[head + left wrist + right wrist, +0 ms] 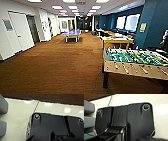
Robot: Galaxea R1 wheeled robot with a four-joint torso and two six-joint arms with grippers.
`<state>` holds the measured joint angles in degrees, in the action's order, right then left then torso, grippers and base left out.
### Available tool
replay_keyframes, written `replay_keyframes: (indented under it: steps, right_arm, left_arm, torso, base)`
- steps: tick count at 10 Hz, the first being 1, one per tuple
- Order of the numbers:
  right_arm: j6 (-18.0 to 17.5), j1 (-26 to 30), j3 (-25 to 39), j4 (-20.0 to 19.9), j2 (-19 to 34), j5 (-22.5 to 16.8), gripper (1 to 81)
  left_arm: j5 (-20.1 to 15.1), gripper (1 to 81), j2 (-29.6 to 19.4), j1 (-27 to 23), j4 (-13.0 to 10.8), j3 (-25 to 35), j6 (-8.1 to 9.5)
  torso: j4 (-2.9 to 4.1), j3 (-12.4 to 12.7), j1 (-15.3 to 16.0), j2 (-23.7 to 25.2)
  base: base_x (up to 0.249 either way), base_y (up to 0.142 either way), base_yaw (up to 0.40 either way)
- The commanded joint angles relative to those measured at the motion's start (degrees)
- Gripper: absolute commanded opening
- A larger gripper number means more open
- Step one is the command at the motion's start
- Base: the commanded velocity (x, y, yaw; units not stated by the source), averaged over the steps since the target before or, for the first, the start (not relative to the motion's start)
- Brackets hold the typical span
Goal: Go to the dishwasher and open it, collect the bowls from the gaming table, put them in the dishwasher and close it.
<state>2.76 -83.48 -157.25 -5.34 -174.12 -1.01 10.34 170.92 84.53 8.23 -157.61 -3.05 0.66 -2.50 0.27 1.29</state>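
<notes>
Brown carpet [60, 62], white left wall [5, 37], teal right wall [152, 22], foosball table [135, 61], ceiling light panels [75, 7].

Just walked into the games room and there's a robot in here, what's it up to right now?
Nothing is being handled at this moment. The head camera looks down a long room with brown carpet. A foosball table stands close on the right, a light-wood table beyond it, and a blue table-tennis table farther down the room. Both wrist cameras look down at pale floor next to the carpet edge. No bowls or dishwasher can be made out from here.
</notes>
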Motion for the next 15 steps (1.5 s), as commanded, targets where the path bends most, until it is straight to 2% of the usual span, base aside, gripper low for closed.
replay_keyframes:
  steps: [1, 8, 15]
  right_arm:
    - [0.1, 3.4, 0.0, 0.0, 0.1, -2.9, 81.1]
    - [0.1, 3.1, 0.0, -0.1, -0.2, -2.9, 81.1]
    - [0.1, 3.1, 0.0, 0.0, -0.3, -2.9, 81.1]
  left_arm:
    - [-2.5, 81.1, -0.4, -2.9, -0.1, -0.2, -0.12]
    - [-2.3, 81.1, -0.6, -2.9, -0.1, -0.2, -0.12]
    - [-2.3, 81.1, -0.6, -2.9, 0.0, -0.2, -0.12]
  torso:
    - [0.00, 0.0, 0.0, 0.0]
    - [0.00, 0.0, 0.0, 0.0]
    - [0.00, 0.0, -0.1, 0.0]
  base:
    - [0.000, 0.000, 0.000]
    - [0.000, 0.000, 0.000]
    - [0.095, 0.000, 0.000]
